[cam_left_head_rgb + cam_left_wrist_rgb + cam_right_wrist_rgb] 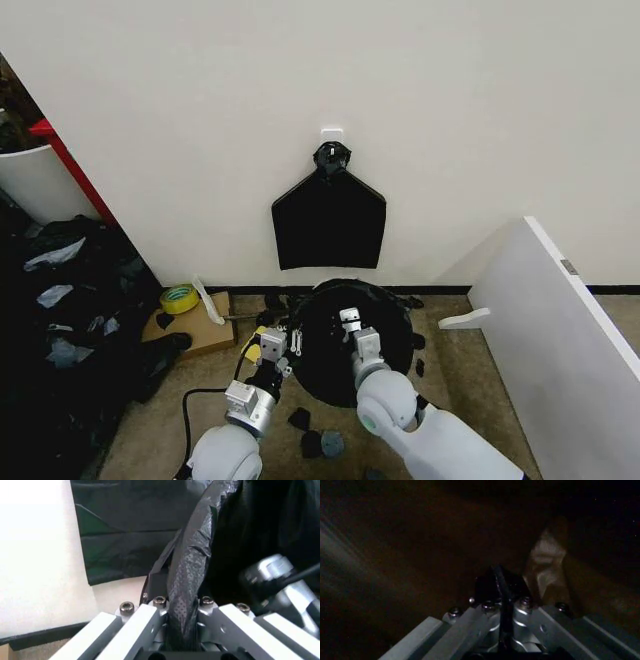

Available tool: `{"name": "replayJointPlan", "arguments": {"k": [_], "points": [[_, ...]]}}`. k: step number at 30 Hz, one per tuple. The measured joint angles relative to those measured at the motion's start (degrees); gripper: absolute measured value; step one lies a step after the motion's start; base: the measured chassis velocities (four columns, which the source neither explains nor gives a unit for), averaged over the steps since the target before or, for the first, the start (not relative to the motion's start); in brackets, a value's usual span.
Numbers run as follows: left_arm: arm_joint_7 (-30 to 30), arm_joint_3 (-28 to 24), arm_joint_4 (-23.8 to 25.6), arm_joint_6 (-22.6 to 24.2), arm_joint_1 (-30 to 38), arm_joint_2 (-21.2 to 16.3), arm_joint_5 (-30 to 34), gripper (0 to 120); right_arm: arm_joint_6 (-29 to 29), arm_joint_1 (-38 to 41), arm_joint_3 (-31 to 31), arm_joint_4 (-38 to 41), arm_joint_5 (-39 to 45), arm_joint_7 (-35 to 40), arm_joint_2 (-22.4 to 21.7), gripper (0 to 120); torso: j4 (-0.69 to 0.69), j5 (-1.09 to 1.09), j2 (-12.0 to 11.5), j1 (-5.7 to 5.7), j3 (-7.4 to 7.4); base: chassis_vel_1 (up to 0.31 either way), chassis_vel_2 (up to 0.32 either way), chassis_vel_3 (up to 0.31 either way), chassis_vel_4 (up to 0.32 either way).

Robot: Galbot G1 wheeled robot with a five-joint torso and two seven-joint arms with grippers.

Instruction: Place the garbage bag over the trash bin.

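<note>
Garbage bag point(325, 350): glossy black, thin plastic, seen in the head view as a round dark disc held above the floor at the foot of the wall, directly below the hanging bundle of black bags point(329, 222). The trash bin is covered by the bag and cannot be made out beneath it.

Left gripper point(274, 352): placed at the bag's left edge. In the left wrist view a rolled, textured fold of the bag point(192, 577) is seen running between the two metal fingers point(150, 620), which are clamped on it; the right arm's grey wrist point(272, 575) and the wall bundle point(125, 528) are visible behind.

Right gripper point(352, 325): placed over the middle of the black disc. The right wrist view is very dark; a thin black sheet edge point(502, 588) is seen pinched between closed fingers point(525, 613), with a pale brownish patch beside it that cannot be identified.

Surroundings: a roll of yellow-green tape point(180, 298) on cardboard point(195, 330) at left, small black scraps point(300, 418) on the floor nearby, a white panel point(560, 330) at right.
</note>
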State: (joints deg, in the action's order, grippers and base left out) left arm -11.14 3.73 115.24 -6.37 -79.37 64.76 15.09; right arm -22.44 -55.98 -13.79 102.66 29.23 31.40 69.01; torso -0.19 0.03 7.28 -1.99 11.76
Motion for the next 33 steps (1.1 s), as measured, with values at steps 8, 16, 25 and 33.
{"name": "replayJointPlan", "arguments": {"k": [8,16,25,33], "points": [[0.1,-0.2,1.2,0.0,-1.2,0.0,-0.5,1,-2.5,0.2,0.0,-1.6,-0.3,1.9,0.5,0,0.00,0.01,0.0,0.00,0.00,0.000,0.000,0.000,0.000],[0.1,1.0,0.8,-0.1,-1.0,0.0,-0.2,1,2.3,-2.5,-1.0,5.5,-1.8,-1.1,-3.0,0,0.00,0.01,0.0,0.00,0.00,0.000,0.000,0.000,0.000],[-0.3,2.6,-0.1,0.7,-0.3,0.7,2.1,1,11.7,-7.5,-1.4,12.2,-10.1,-9.5,-8.5,27,0.00,0.01,0.0,0.01,0.00,0.000,0.000,0.000,0.000],[-4.6,5.1,2.0,7.0,-1.0,2.8,11.2,1,30.9,-11.8,4.0,15.9,-21.0,-22.7,-12.4,57,-0.01,0.00,0.0,0.01,0.00,0.000,0.000,0.000,0.000]]}}
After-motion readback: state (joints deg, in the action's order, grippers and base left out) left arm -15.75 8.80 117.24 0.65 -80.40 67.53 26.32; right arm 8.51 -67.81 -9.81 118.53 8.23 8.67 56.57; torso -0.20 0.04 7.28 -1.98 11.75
